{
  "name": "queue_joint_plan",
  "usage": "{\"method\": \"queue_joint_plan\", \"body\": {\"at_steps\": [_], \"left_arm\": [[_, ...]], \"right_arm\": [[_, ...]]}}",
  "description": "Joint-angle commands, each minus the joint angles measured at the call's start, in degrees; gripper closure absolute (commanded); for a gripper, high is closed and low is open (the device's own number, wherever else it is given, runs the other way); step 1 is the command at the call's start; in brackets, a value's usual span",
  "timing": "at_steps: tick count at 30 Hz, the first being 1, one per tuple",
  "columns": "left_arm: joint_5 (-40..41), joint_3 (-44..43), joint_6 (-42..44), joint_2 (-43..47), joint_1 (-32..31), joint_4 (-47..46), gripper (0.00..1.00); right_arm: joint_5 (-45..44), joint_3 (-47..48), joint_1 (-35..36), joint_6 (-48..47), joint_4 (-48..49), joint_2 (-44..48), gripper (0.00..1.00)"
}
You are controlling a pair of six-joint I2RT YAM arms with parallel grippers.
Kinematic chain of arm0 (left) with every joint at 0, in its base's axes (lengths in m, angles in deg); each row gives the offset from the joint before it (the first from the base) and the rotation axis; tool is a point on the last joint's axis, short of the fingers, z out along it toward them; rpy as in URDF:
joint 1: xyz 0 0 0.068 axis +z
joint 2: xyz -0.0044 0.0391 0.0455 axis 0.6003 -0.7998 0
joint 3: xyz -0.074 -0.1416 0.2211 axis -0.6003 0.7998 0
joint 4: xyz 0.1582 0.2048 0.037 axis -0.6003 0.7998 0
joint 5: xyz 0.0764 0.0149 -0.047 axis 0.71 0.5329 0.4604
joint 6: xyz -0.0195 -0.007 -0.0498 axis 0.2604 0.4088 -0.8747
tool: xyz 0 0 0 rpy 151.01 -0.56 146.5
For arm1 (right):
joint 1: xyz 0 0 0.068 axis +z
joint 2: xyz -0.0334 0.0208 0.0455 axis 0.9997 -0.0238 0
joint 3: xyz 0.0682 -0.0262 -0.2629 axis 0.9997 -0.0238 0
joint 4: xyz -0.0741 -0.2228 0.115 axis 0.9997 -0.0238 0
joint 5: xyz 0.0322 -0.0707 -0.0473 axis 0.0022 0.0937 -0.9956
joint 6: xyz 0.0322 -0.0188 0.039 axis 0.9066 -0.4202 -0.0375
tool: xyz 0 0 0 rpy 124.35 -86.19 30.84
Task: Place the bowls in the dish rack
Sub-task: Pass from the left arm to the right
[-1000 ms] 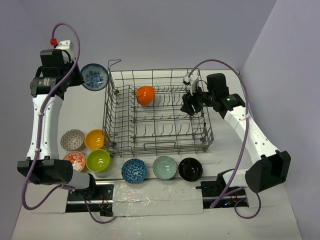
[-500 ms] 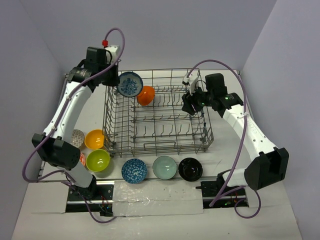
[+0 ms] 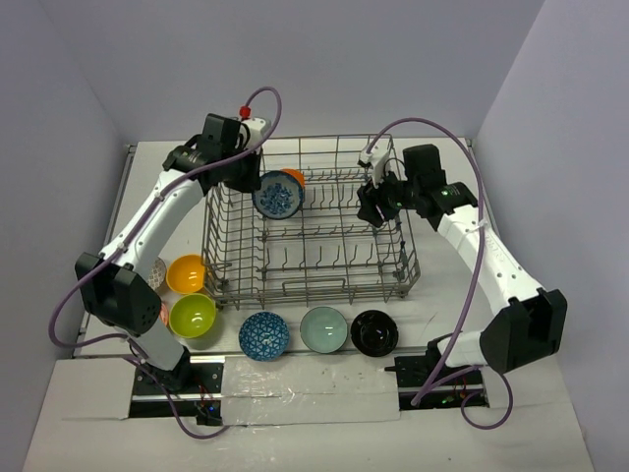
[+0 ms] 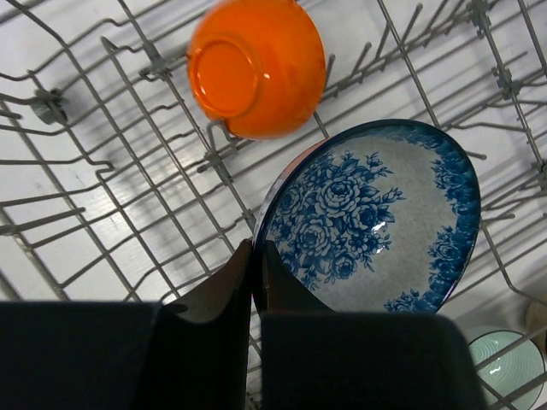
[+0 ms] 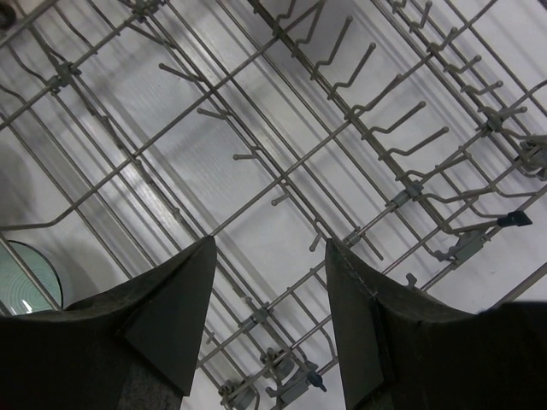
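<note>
Bowls come to seven in plain sight, plus a sliver of a pale patterned bowl (image 3: 157, 273) peeping from behind the left arm at 8 o'clock of the rack. There is one dish rack (image 3: 405, 267), grey wire with rows of upright tines, sitting mid-table. Inside it, toward 11 o'clock, an orange bowl (image 4: 256, 68) lies tipped on its side among the tines, its foot ring facing the left wrist camera. At 5 o'clock of it in that view hangs the blue floral bowl (image 4: 376, 218), glossy, with blue roses on a grey-white inside and a dark blue rim, tilted only partly above the wires. The left gripper (image 4: 255, 256) is pinched tight on its rim. On the table at 6 o'clock of the rack, three stand in a row: a blue-patterned bowl (image 3: 263, 335), a pale teal bowl (image 3: 323, 328) and a glossy black bowl (image 3: 374, 332). At 8 o'clock sit a yellow bowl (image 3: 187, 273) and a lime green bowl (image 3: 193, 315), mouths up. The right gripper (image 5: 269, 246) hovers over the rack's 3 o'clock side, fingers apart, holding nothing.
</note>
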Motion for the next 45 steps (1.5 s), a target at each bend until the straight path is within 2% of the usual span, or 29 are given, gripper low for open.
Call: {"method": "queue_joint_plan", "body": {"at_steps": [1, 4, 6, 12, 29, 45], "left_arm": [[-3.4, -0.3, 1.8, 1.1, -0.7, -4.8, 1.00], [-4.4, -0.7, 2.4, 0.5, -0.8, -4.5, 1.00], [-5.2, -1.6, 2.4, -0.3, -0.8, -4.0, 1.00], [-7.3, -5.6, 5.3, -3.3, -1.1, -1.4, 1.00], [-11.5, -9.2, 9.7, -7.6, -3.3, 2.6, 1.00], [-12.5, -13.5, 11.7, -8.7, -5.2, 6.8, 1.00]], "right_arm": [[3.7, 0.2, 0.3, -0.3, 3.6, 4.7, 0.38], [6.7, 0.2, 1.3, -2.0, 4.7, 7.0, 0.38], [7.2, 1.4, 3.1, -7.3, 3.5, 6.9, 0.38], [3.4, 2.2, 8.2, -19.9, 1.8, 3.9, 0.39], [0.5, 10.9, 19.4, -20.3, 1.5, -7.1, 0.42], [-1.8, 11.0, 23.3, -20.2, 2.1, -10.9, 0.44]]}}
